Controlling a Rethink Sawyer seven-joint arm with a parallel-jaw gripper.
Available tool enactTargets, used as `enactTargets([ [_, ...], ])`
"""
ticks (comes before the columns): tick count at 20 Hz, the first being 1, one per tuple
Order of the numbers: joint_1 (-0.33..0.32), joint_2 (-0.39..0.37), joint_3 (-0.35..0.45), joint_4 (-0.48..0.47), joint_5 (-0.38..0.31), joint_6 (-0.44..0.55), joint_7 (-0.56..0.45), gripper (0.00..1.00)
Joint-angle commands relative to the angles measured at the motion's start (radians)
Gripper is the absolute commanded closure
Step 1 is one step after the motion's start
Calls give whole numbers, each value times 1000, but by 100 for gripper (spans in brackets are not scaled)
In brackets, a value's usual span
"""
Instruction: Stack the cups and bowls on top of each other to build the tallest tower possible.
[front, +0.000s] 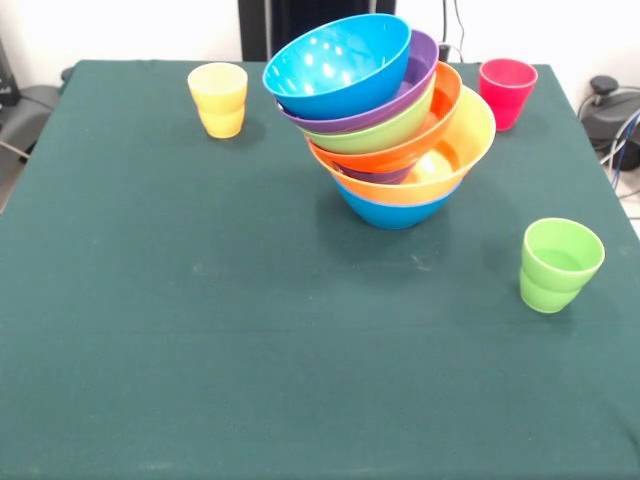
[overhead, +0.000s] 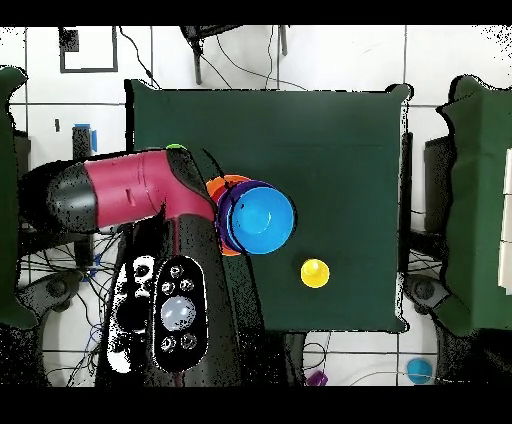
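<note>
1. The tower (front: 390, 120) of nested bowls leans on the green desk (front: 200, 330), its blue bowl (front: 338, 65) topmost.
2. The yellow cup (front: 218, 98), red-pink cup (front: 506, 92) and light green cup (front: 558, 264) stand apart.
3. The arm (overhead: 130, 190) hides the claw; I cannot tell its state.

Leaning tower (front: 392, 130) of nested bowls, three cups standing apart

The pile tilts toward the picture's left in the front view: a blue bowl (front: 392, 212) at the bottom, then a large yellow-orange bowl (front: 468, 145), orange-red (front: 440, 110), lime green (front: 385, 133), purple (front: 418, 70), and a blue bowl on top (front: 337, 65) with its mouth tipped forward. The yellow cup (front: 218, 98), red-pink cup (front: 506, 92) and light green cup (front: 559, 264) each stand upright and empty on the desk (front: 200, 330), well apart from the pile.
</note>
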Motion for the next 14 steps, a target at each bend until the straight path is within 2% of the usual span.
enactTargets([
  [1, 15, 109, 9, -160, 9, 168, 148, 0],
  [7, 14, 167, 4, -252, -5, 211, 119, 0],
  [14, 3, 218, 4, -282, -19, 199, 73, 0],
])
